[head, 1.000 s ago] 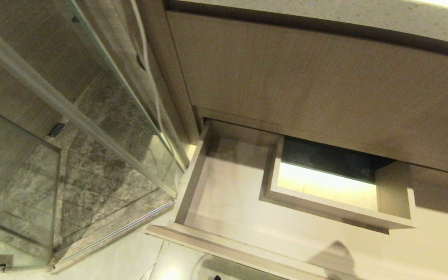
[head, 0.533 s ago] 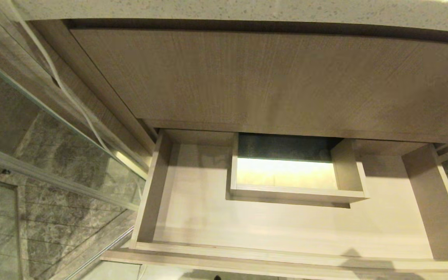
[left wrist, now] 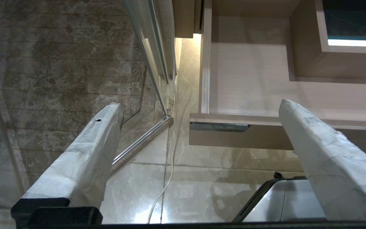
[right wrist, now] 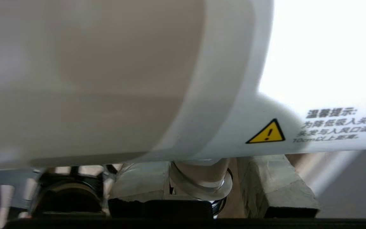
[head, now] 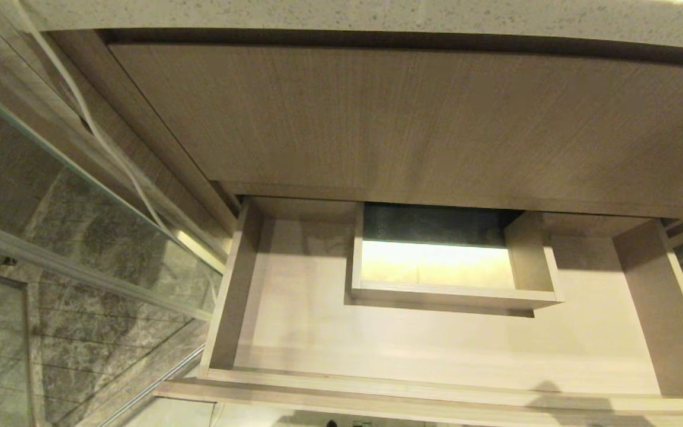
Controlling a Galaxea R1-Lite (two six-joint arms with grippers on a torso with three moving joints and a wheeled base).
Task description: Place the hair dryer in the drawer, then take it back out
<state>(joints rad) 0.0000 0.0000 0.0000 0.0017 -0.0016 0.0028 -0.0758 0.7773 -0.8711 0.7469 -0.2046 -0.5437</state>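
Right claw [right wrist: 202,187] grips the hair dryer [right wrist: 122,79] by its handle, out of the head view, as the camera settles square on the open drawer [head: 436,391].

Over the last second the whole head view has swung from a slanted look, glass panel [head: 51,196] filling the left, to a frontal one that has since held steady; the drawer itself has not moved. Its pale floor around the boxed cut-out [head: 454,293] lies bare, so lowering the dryer in looks like the next step. Left claw [left wrist: 199,105] hangs parked, fingers spread and empty, near the drawer's left front corner.
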